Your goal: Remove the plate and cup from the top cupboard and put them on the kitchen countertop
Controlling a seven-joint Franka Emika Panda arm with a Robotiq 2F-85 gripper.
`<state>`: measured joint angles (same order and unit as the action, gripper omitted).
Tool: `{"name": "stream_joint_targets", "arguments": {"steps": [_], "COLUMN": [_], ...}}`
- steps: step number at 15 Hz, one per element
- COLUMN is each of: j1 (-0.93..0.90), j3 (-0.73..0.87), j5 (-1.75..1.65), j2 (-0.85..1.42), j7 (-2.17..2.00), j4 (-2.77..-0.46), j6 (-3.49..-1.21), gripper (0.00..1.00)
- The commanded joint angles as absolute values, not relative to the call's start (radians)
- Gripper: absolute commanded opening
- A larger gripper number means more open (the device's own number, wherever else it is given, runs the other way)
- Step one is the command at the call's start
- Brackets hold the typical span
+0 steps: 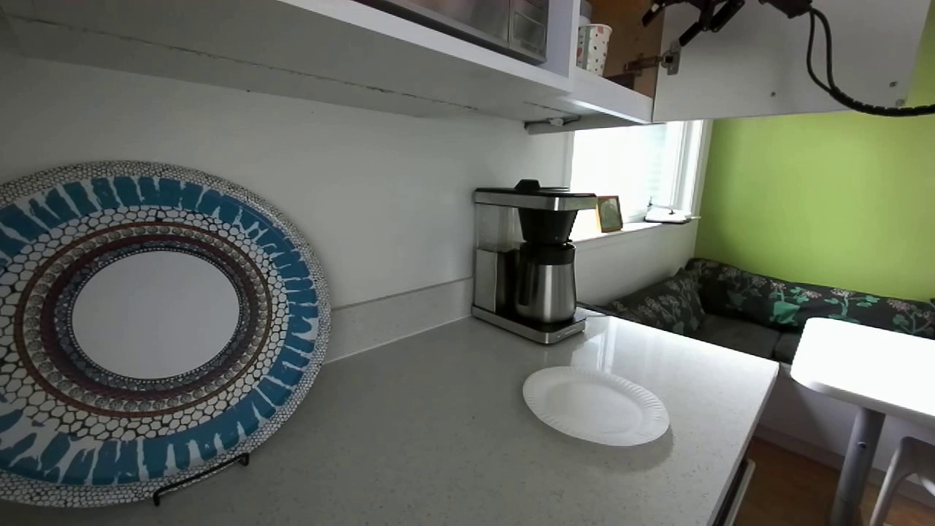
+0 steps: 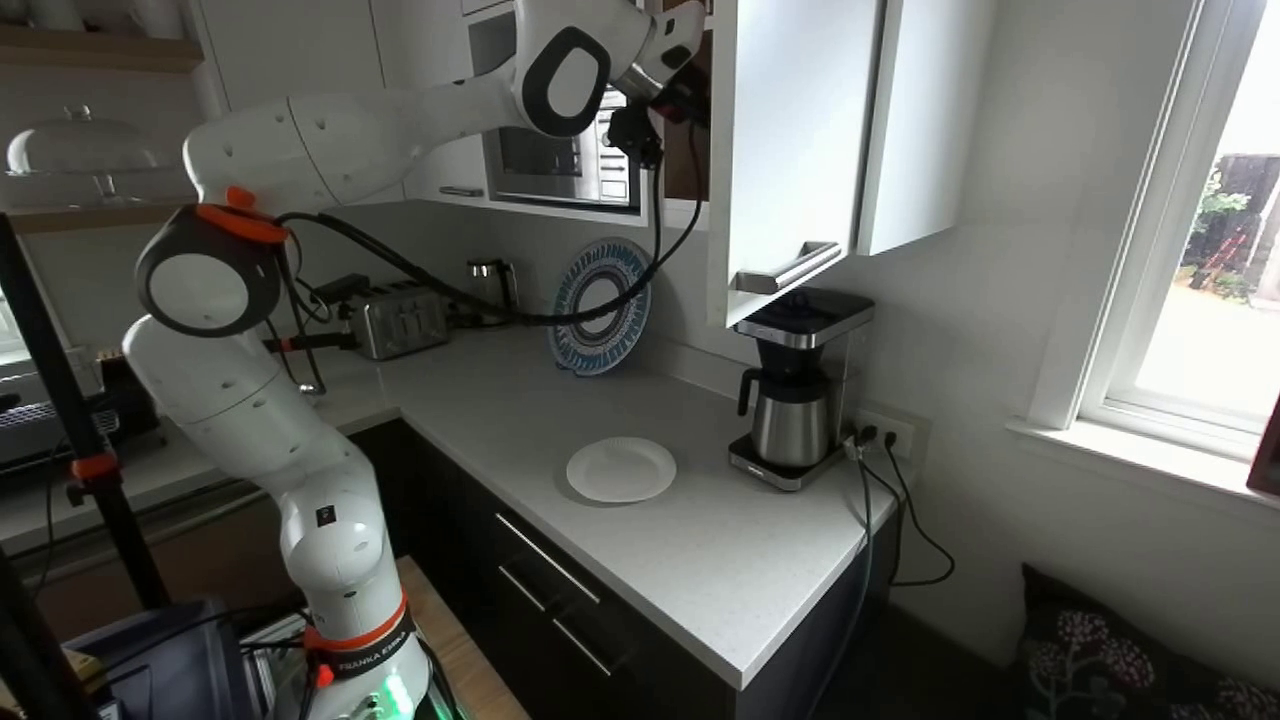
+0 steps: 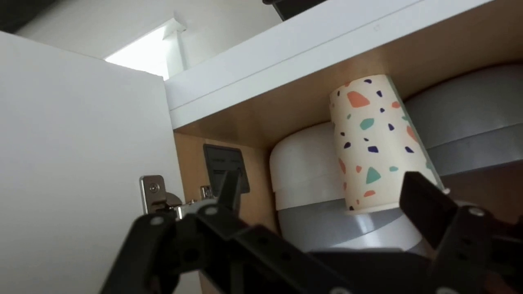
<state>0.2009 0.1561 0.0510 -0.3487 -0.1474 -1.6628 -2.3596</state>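
The plate (image 1: 595, 406) lies flat on the kitchen countertop (image 1: 424, 446) in front of the coffee maker; it also shows in an exterior view (image 2: 621, 470). The cup (image 1: 594, 50), cream with coloured speckles, stands upright near the front edge of the top cupboard (image 1: 409, 98), whose door is open. In the wrist view, which stands upside down, the cup (image 3: 369, 143) is ahead of my open, empty gripper (image 3: 327, 197). It lies nearer the right-hand finger, which overlaps its rim in the picture; I cannot tell whether they touch. In an exterior view my gripper (image 1: 667, 28) is at the cupboard opening.
The open cupboard door (image 2: 790, 150) stands beside the gripper, with a hinge (image 3: 155, 194). Stacked white and grey dishes (image 3: 310, 171) are behind the cup. A coffee maker (image 1: 537, 263) and a large patterned plate (image 1: 157, 314) stand on the countertop.
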Motion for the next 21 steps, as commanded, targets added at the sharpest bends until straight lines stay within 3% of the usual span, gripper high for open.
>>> {"name": "stream_joint_targets", "arguments": {"steps": [1, 7, 21], "j1": [0.188, 0.194, 0.196], "j3": [0.181, 0.191, 0.166], "j5": [0.115, 0.176, 0.179], "j2": [-0.305, -0.227, -0.043], "j7": [-0.212, -0.321, -0.488], "j4": [-1.557, -1.43, -1.277], "j6": [-2.25, -2.166, -2.269], "gripper": [1.0, 1.0, 1.0]}}
